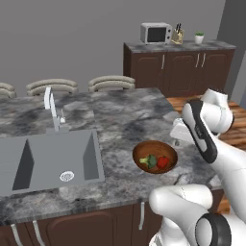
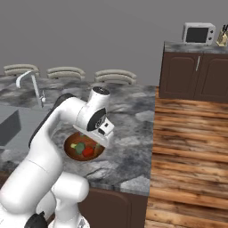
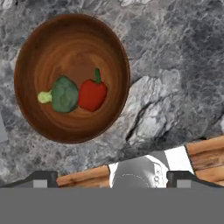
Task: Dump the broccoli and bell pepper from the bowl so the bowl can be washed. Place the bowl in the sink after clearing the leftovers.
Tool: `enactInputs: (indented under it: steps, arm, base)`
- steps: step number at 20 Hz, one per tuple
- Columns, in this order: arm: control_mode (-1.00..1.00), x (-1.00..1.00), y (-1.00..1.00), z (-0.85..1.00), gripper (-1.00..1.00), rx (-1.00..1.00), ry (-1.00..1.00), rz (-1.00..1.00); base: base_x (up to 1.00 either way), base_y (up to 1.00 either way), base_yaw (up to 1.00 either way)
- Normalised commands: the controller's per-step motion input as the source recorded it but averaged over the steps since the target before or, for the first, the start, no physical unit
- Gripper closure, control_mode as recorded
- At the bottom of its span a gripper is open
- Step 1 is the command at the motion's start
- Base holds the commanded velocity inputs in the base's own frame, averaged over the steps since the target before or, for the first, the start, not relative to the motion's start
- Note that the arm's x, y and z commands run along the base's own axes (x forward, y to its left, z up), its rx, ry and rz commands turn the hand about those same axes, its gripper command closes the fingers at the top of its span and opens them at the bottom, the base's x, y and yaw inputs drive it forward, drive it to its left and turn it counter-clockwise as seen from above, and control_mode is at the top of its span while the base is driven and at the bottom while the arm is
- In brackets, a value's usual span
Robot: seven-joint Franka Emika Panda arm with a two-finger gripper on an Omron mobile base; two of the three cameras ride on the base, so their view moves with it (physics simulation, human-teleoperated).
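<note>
Reddish-brown wood makes up the bowl [image 1: 154,156], which sits upright on the grey marbled counter [image 1: 120,120] near its front edge, between the sink [image 1: 48,161] and the counter's right-hand end. Inside it the broccoli [image 3: 62,95] and the bell pepper [image 3: 92,94] lie side by side, touching, a little off the bowl's centre. In the hand view the broccoli's pale stalk points away from the pepper, its long axis in line with the pair, while the pepper's green stem points across that line, toward the upper rim of the bowl. No writing or label can be read on anything; the microwave [image 1: 155,33] on the far cabinet is too small to show any. The gripper [image 3: 112,178] hangs above the counter beside the bowl, touching nothing, its jaws spread wide with nothing between them.
</note>
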Motion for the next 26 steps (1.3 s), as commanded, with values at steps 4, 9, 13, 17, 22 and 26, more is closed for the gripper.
enactInputs:
  steps: [4, 9, 13, 17, 22, 26]
  arm:
    - [-1.0, 0.38, 0.0, -0.68, -1.0, 0.17, 0.08, -0.22]
    - [-1.0, 0.56, -0.18, -0.47, -1.0, 0.06, 0.11, -0.14]
    - [-1.0, 0.41, -0.24, -0.54, -1.0, 0.0, 0.13, -0.06]
    - [-1.0, 0.11, -0.11, -0.39, -1.0, 0.03, 0.07, -0.01]
    - [-1.0, 0.02, 0.08, -0.33, -1.0, 0.07, 0.0, 0.0]
    - [-1.0, 0.07, 0.02, -0.36, -1.0, 0.06, 0.0, 0.0]
  base:
    - [0.0, 0.0, 0.0]
    - [0.0, 0.0, 0.0]
    - [0.0, 0.0, 0.0]
    - [0.0, 0.0, 0.0]
    - [0.0, 0.0, 0.0]
    - [0.0, 0.0, 0.0]
